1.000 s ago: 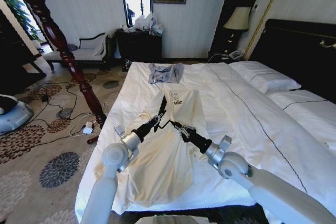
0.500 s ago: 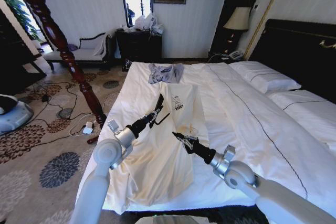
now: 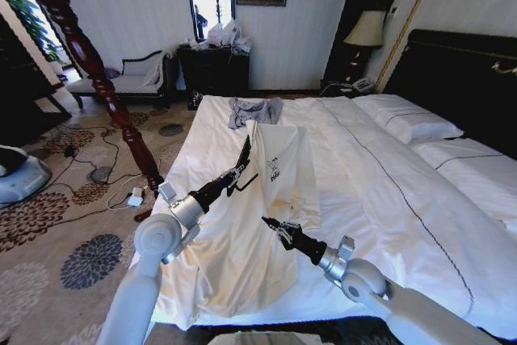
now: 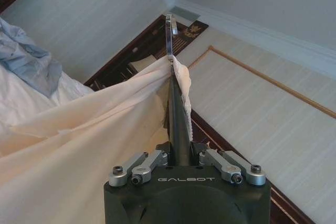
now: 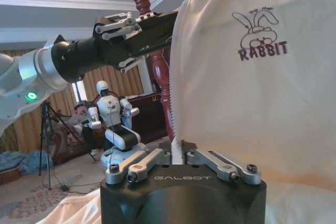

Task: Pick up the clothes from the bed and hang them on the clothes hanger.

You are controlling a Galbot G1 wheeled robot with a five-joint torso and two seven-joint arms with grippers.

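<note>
The clothes [image 3: 284,159], a cream garment with a rabbit print, lie on the bed [image 3: 388,191] with their upper part lifted off the sheet. My left gripper [image 3: 235,176] is shut on the black clothes hanger [image 3: 245,154], held above the bed's left side. In the left wrist view the cream fabric [image 4: 79,145] drapes over the hanger [image 4: 177,119] just below its silver hook [image 4: 169,35]. My right gripper [image 3: 268,225] sits lower, nearer the bed's foot, slightly open at a thin edge of the clothes [image 5: 252,103]. The right wrist view looks up at my left gripper [image 5: 157,27].
A tall reddish-brown wooden pole [image 3: 89,62] stands left of the bed. A blue-grey garment [image 3: 254,111] lies at the bed's far end. Pillows [image 3: 408,119] and a dark headboard [image 3: 460,78] are on the right. Cables [image 3: 105,175] litter the carpet; another robot [image 5: 113,119] stands behind.
My left gripper raised the hanger, lifting the garment's upper part off the sheet. My right gripper drew back toward the bed's foot.
</note>
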